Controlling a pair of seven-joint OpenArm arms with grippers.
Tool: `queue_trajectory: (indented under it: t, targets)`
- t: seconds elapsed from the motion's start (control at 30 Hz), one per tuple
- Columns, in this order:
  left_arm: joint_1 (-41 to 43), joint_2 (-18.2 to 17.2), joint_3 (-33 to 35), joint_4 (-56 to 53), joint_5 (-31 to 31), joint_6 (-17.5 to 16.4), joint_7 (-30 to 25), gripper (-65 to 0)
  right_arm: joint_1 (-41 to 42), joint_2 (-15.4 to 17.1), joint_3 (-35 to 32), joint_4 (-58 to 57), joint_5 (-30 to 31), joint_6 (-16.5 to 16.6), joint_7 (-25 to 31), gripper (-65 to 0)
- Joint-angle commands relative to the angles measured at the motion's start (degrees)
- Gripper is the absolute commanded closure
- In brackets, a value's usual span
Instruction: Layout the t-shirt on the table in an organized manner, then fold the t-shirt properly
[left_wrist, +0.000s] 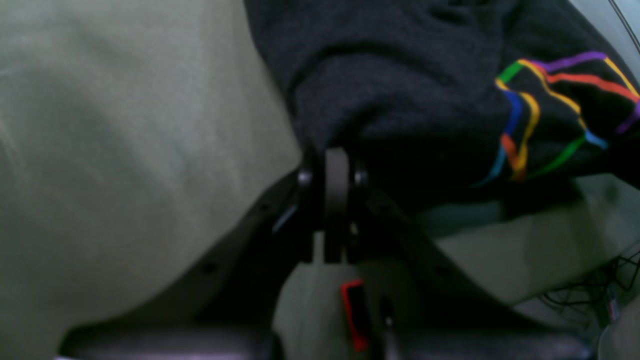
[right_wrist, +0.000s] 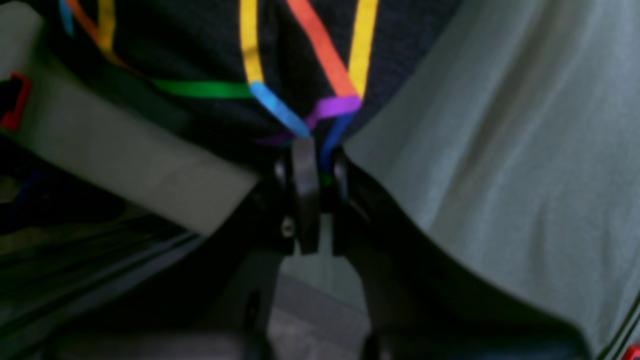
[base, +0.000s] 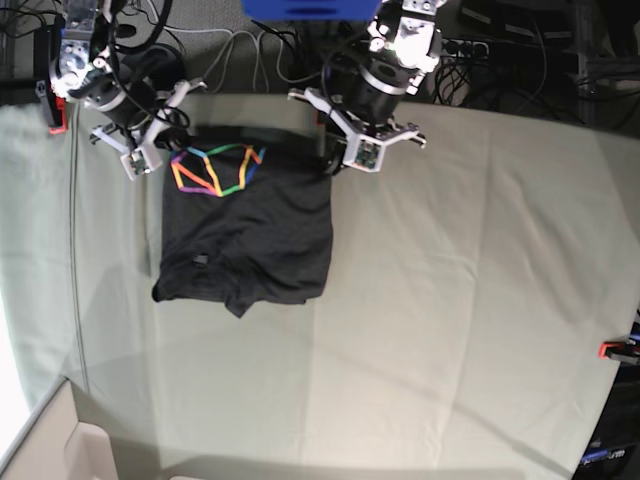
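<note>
T-shirt, charcoal-black, lies partly folded near the far left corner of your surface, which is draped in creased pale grey-green cloth. Its rainbow line print faces up along the far edge of the shirt. Your left end effector is clamped tight on a bunched black fold at one far corner of the t-shirt. Your right end effector is pinched closed on the printed fabric at the other far corner, just beside the surface's far edge. A small red clamp sits at the surface's right edge.
</note>
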Motion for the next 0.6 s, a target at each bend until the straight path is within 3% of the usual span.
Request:
queue_trajectory:
  t: [0.0,0.3,0.5,0.57]
  targets:
    - [0.8,-0.4,0.2,0.9,-0.5,0.2,-1.6,-0.1,-0.2,0.4,0.1,1.0,0.6,0.3,0.9,0.0]
    - [1.1,-0.5,0.2,0.6,-0.1,0.1,-1.1,-2.2,-1.2,0.3,0.0,1.0,0.5,0.3,0.8,0.0]
    - [1.3,-0.5,0.1,1.1,-0.4,0.2,2.4,-25.8,-1.3,0.2,0.0,1.0,0.5,0.3,0.7,0.0]
    - [2.1,-0.5,0.0,1.3,-0.4,0.2,2.2,-29.1,-1.4,0.2,0.0,1.0,0.5,0.3,0.7,0.0]
